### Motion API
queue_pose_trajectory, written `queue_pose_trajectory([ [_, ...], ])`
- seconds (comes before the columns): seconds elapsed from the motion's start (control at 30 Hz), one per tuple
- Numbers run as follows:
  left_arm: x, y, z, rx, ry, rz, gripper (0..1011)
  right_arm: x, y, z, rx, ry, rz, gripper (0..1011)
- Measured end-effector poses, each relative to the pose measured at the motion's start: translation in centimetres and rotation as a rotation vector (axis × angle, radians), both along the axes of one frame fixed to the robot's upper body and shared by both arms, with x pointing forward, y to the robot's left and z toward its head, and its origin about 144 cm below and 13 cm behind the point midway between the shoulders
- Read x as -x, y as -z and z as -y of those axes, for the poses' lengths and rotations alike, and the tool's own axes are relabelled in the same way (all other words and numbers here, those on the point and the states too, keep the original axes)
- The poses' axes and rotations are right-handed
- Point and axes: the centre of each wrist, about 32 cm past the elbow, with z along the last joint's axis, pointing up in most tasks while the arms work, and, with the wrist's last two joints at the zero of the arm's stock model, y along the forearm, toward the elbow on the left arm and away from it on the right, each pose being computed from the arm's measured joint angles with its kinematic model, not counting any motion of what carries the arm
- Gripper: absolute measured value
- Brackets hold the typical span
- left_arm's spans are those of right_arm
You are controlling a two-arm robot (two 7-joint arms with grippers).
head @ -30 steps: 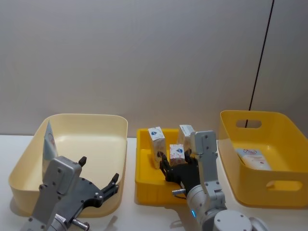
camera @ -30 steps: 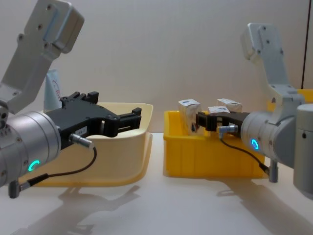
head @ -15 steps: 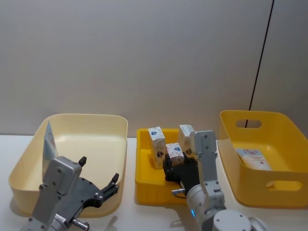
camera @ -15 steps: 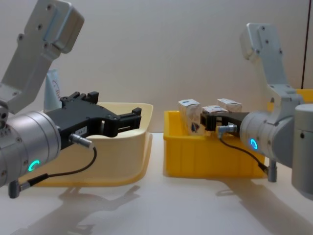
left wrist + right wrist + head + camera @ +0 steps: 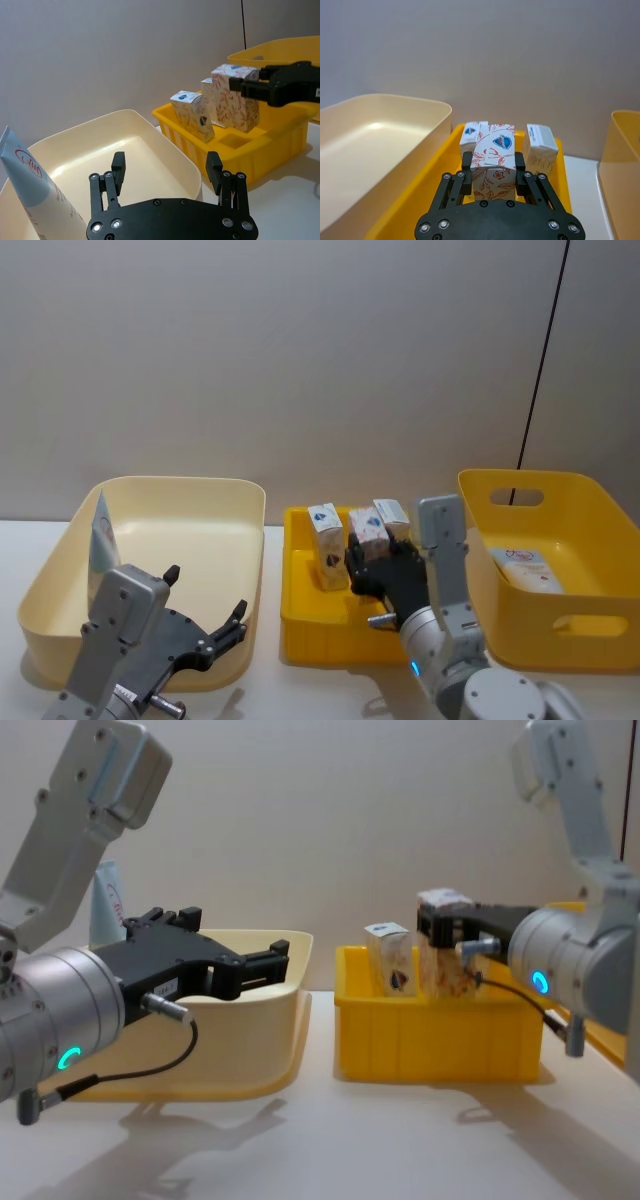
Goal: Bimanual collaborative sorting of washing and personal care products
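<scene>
- Orange-printed white carton [image 5: 493, 162] sits clamped in the right gripper [image 5: 385, 565], raised above the small yellow bin [image 5: 300, 612] at centre.
- Two more cartons [image 5: 325, 545] stand inside that bin.
- Left gripper [image 5: 225, 965] hangs spread wide and empty over the cream bin's [image 5: 190, 500] near rim.
- Pale-blue tube [image 5: 35, 192] leans in the cream bin; another [image 5: 527, 570] lies in the large yellow bin [image 5: 570, 625] on the right.

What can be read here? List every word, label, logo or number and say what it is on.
"HH", possibly with more characters, red in a red oval: pale-blue tube.
Blue-red shield logo, lettering too small to read: held carton in the right gripper.
Same shield logo, unreadable: leaning carton.
Red print, too small to read: second tube in the right yellow bin.
No numbers can be read.
</scene>
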Motion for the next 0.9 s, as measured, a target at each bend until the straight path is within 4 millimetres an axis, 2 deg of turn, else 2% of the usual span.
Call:
queue_pose_trajectory([
  [0.47,0.0,0.0,0.0,0.000,0.000,0.000,1003,0.5,-3.2,2.7,-0.003,-0.013,0.175,455],
  [0.6,0.0,0.0,0.0,0.000,0.000,0.000,1002,0.8,-4.6,4.5,0.000,0.011,0.237,455],
  [0.9,0.0,0.0,0.0,0.000,0.000,0.000,1003,1.9,-6.1,8.0,0.015,0.087,0.290,454],
])
